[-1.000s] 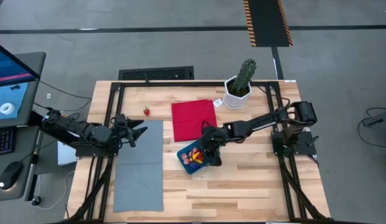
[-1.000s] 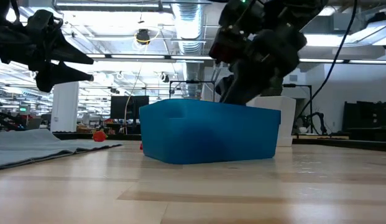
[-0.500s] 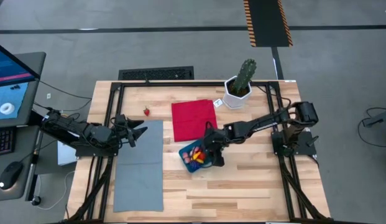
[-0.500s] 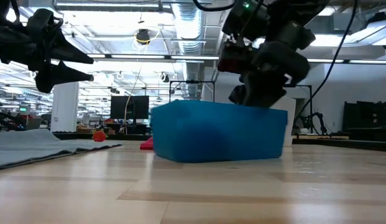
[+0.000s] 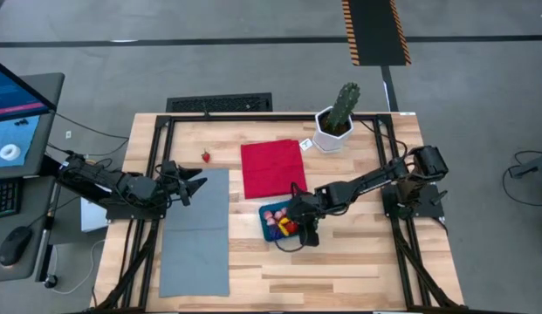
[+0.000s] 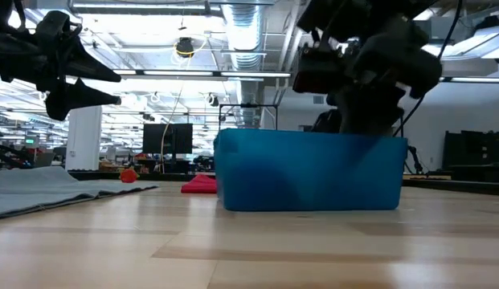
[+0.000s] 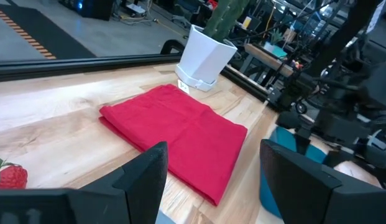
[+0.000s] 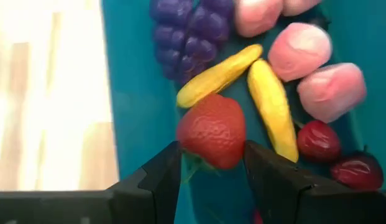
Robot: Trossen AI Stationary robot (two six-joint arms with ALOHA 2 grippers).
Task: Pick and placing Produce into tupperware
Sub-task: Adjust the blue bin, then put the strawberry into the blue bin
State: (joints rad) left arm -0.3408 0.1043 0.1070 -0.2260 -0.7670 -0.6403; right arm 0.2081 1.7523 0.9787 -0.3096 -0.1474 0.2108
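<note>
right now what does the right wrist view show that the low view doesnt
Only the right wrist view shows what is inside: a strawberry between the right gripper fingers, purple grapes, yellow pieces and pink pieces. Only the low view shows the left gripper raised and open, the grey mat and a loose strawberry far back. Both show the tupperware.

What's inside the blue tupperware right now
In the tupperware: purple grapes, two bananas, pink pieces, cherries, a strawberry. The right gripper's fingers cover anything beneath.
</note>
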